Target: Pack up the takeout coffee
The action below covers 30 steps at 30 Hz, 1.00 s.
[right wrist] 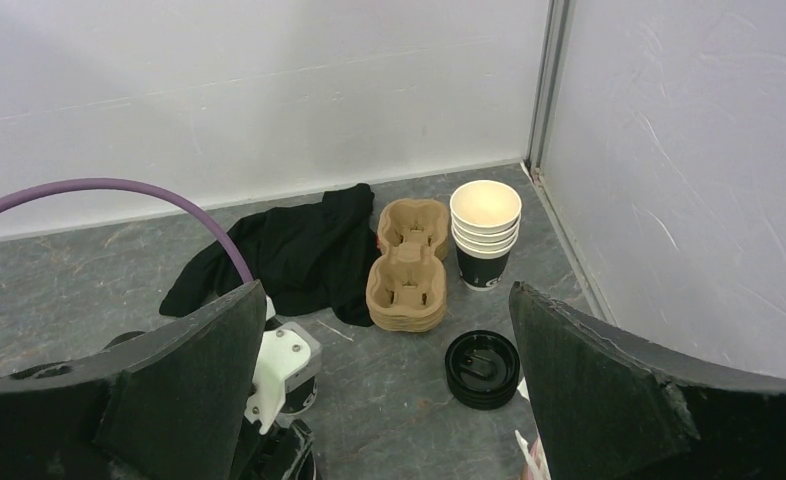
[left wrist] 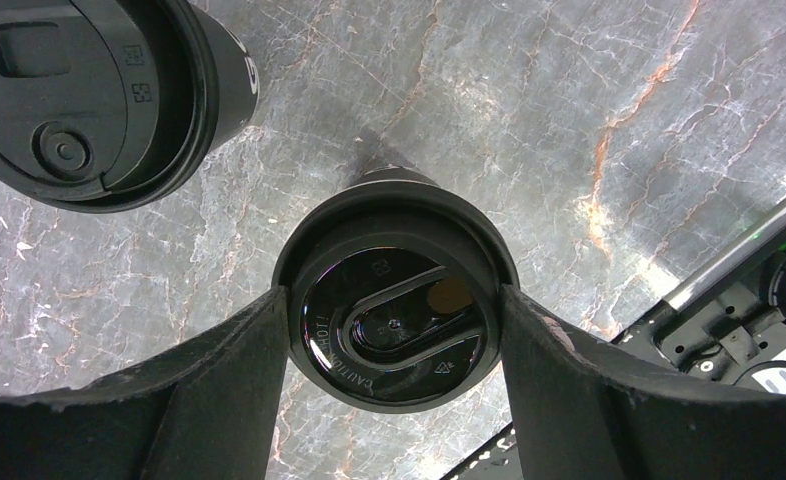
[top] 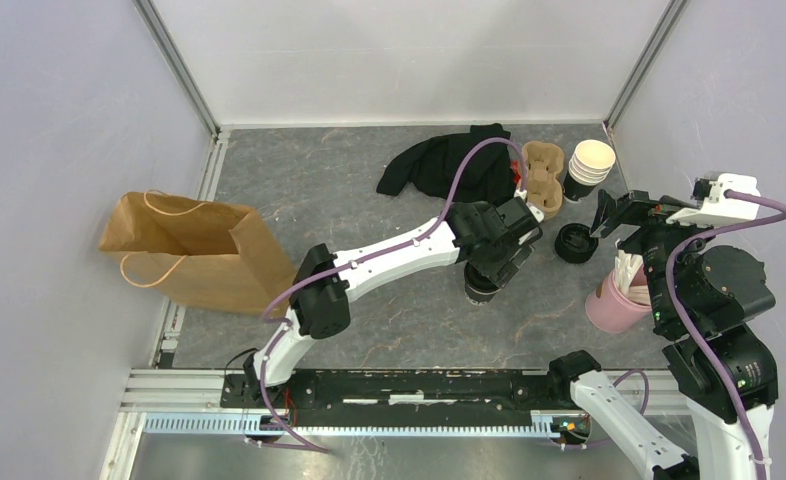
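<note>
One takeout coffee cup, black with a glossy sip lid, stands on the grey table between the fingers of my left gripper. Both fingers press against the lid's rim. From above, this cup peeks out under the left gripper. A second lidded cup stands close beside it, at the upper left of the left wrist view, and shows under the left wrist in the right wrist view. My right gripper hangs open and empty at the right, above the loose lids.
A brown paper bag sits at the left. At the back lie a black cloth, stacked pulp cup carriers and a stack of lidless cups. Loose black lids and a pink holder stand at the right.
</note>
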Each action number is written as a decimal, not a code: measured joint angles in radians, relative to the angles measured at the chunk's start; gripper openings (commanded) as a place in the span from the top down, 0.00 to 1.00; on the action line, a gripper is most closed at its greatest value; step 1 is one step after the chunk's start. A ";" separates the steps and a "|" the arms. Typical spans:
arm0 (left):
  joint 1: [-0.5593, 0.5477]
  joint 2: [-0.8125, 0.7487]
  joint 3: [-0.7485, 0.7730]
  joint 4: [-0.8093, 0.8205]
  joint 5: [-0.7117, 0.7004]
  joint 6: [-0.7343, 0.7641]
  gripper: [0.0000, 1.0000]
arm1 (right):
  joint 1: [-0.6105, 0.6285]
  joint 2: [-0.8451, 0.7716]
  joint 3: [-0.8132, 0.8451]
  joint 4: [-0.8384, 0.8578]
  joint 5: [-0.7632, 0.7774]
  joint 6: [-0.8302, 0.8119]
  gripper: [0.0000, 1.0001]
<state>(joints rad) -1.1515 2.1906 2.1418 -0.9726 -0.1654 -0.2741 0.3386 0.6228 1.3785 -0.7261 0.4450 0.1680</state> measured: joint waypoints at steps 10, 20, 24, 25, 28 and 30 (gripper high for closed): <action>0.000 0.011 0.001 0.001 0.004 0.000 0.08 | 0.000 0.000 0.000 0.000 0.000 0.001 0.02; 0.000 0.008 0.023 -0.017 0.018 0.000 0.02 | 0.000 0.008 0.000 -0.002 0.002 -0.006 0.02; 0.000 -0.011 0.023 -0.034 0.019 0.000 0.04 | 0.000 0.026 -0.005 -0.014 0.006 -0.017 0.02; 0.000 -0.021 0.022 -0.038 0.019 0.000 0.05 | 0.000 0.033 -0.008 -0.024 0.009 -0.021 0.02; 0.007 -0.077 -0.020 -0.032 0.019 0.000 0.08 | 0.000 0.056 -0.037 -0.060 0.027 -0.024 0.02; 0.016 -0.149 -0.093 -0.023 0.030 -0.001 0.10 | 0.000 0.081 -0.082 -0.092 0.027 -0.019 0.02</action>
<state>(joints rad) -1.1358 2.0415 2.0487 -0.9958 -0.1356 -0.2752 0.3386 0.7040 1.2968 -0.8185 0.4721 0.1490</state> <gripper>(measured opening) 0.929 0.978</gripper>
